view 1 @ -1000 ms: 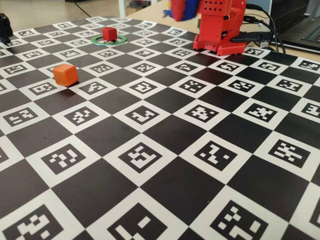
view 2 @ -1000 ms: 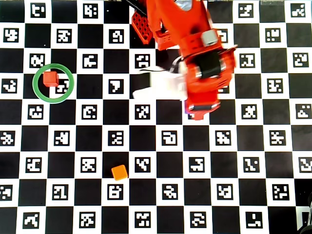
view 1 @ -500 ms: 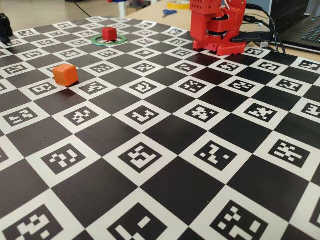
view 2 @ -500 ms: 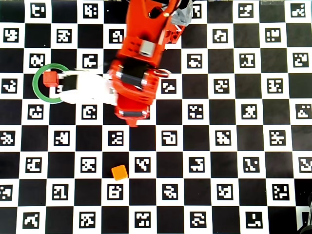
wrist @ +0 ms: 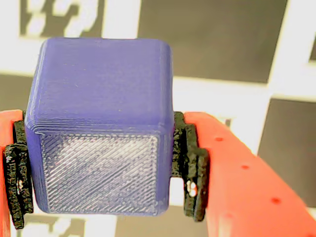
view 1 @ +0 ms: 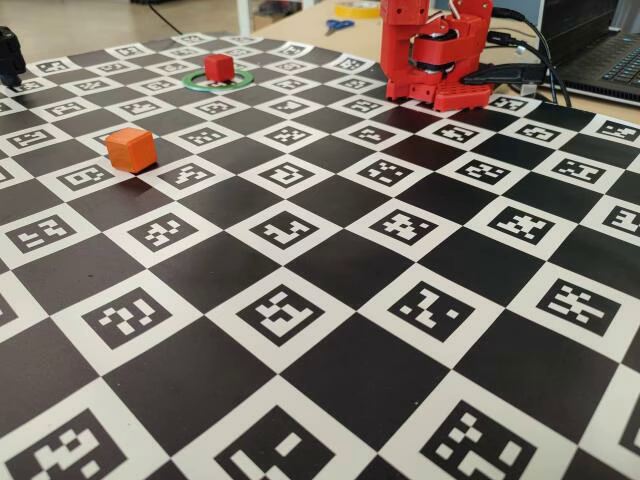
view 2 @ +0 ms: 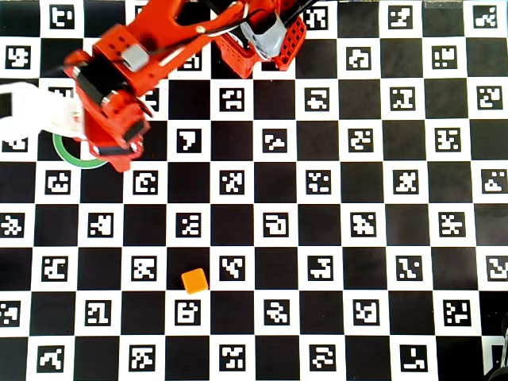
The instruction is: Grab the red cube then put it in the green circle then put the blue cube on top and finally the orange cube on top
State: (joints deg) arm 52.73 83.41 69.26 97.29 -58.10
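2 red gripper fingers (wrist: 103, 170) clamp my small deep-blue plastic cube (wrist: 101, 123); step 2 is underway. Next I must centre it over the matte red cube (view 1: 219, 67) inside the thin green ring (view 2: 79, 157).

Surface: black-and-white checkered marker mat (view 1: 330, 270) covering the table.
Beyond the mat: pale wooden tabletop (view 1: 300, 22), blue-handled scissors (view 1: 338, 25), black cables (view 1: 530, 50), a laptop (view 1: 610, 60).
Light: bright, even.

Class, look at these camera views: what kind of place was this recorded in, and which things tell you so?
Probably a robotics lab or workshop bench. The table is covered by a checkerboard mat of printed marker codes, a laptop with cables sits behind the arm, and the claw grips a 3D-printed blue cube.
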